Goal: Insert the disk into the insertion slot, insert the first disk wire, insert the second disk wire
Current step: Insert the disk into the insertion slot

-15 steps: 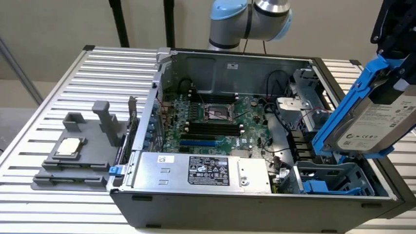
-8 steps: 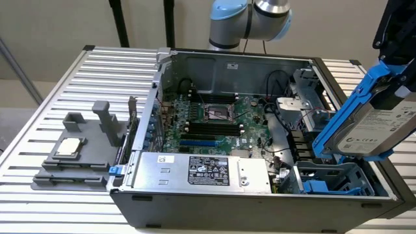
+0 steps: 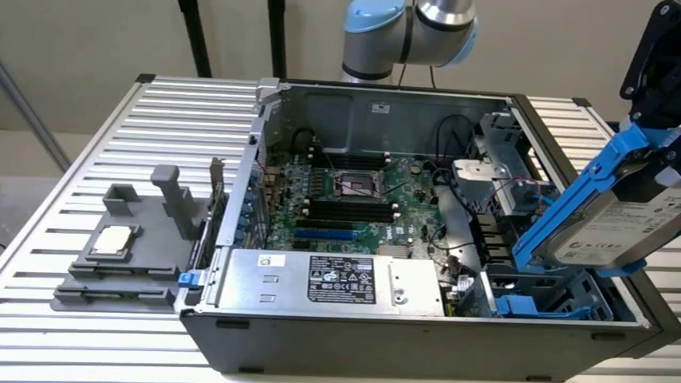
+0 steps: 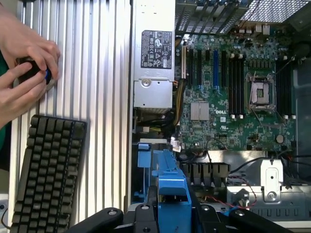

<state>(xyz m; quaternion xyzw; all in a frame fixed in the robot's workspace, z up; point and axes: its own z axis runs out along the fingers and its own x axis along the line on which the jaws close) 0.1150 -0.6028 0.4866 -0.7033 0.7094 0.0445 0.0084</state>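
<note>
Slatted metal table [image 3: 181, 120] carries open computer case [image 3: 319, 339]. Gripper [image 4: 172, 216] jaws clamped on disk [image 3: 617, 227] by its blue frame. Disk tilted in air, long axis slanting down toward exterior view's left. Lower end hangs just above insertion slot [image 3: 537, 297] in case corner, exterior view's right. Not yet seated.

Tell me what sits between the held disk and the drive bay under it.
Nothing. In the exterior view the tilted disk hangs above the open drive bay at the case's corner, with bare air between them.
</note>
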